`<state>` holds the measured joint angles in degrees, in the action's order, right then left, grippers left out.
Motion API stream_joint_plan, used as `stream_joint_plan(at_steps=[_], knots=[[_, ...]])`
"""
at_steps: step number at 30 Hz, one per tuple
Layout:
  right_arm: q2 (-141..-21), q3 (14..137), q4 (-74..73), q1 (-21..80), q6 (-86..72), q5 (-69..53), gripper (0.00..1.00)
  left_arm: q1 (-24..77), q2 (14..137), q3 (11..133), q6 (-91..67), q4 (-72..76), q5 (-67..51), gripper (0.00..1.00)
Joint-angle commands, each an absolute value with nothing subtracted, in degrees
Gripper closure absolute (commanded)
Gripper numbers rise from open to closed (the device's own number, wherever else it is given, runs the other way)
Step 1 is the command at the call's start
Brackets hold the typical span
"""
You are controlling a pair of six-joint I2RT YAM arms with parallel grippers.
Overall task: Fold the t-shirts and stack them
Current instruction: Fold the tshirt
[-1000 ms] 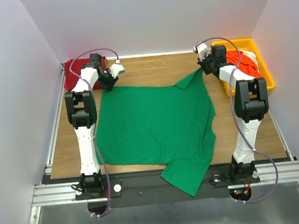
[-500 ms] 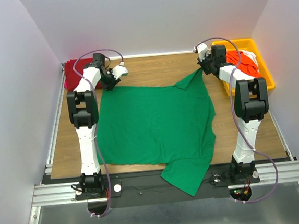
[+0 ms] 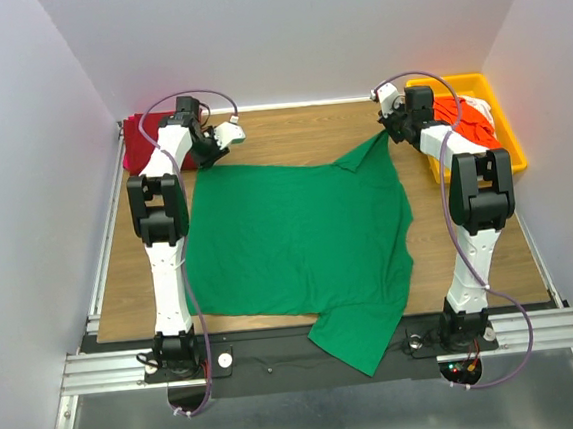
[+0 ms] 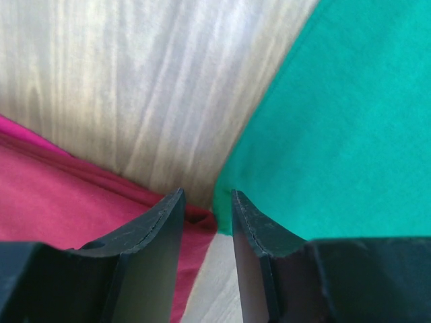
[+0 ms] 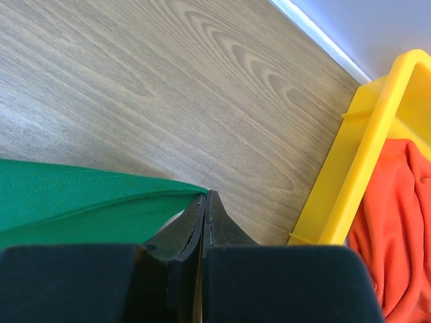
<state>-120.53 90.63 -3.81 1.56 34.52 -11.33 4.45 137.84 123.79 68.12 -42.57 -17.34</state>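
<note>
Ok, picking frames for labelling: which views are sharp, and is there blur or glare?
Top external: evenly lit, sharp across the green t-shirt. Left wrist: soft throughout, table grain smeared. Right wrist: grain crisp, yellow tray sharp, no glare.

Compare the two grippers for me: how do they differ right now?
The left gripper stands open with nothing between its fingers; the right gripper is shut on a corner of the green t-shirt. The left hangs beside the dark red t-shirt, the right beside the yellow tray. Both are at the green shirt's far corners.
</note>
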Motion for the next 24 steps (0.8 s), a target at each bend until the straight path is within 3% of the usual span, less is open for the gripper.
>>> stream_joint_plan(at_steps=[1,16,19,21,24], knots=[[-121.1,91.3,-0.5,1.6,35.5,-10.4,0.99,4.6,137.8,125.7,70.8,-46.7,-17.1,0.55],[-121.6,91.6,-0.6,1.6,35.9,-10.1,0.99,3.9,141.9,125.4,71.0,-47.6,-10.5,0.58],[-121.6,91.8,-0.5,1.6,35.8,-10.2,0.99,4.0,141.7,125.4,71.2,-47.4,-10.5,0.69],[-121.6,92.2,-0.5,1.7,35.8,-10.1,0.99,4.1,140.9,125.1,71.5,-47.3,-11.5,0.82],[-121.6,93.2,-0.6,1.6,35.7,-9.8,0.99,4.5,138.5,123.1,71.5,-46.6,-12.7,0.91]])
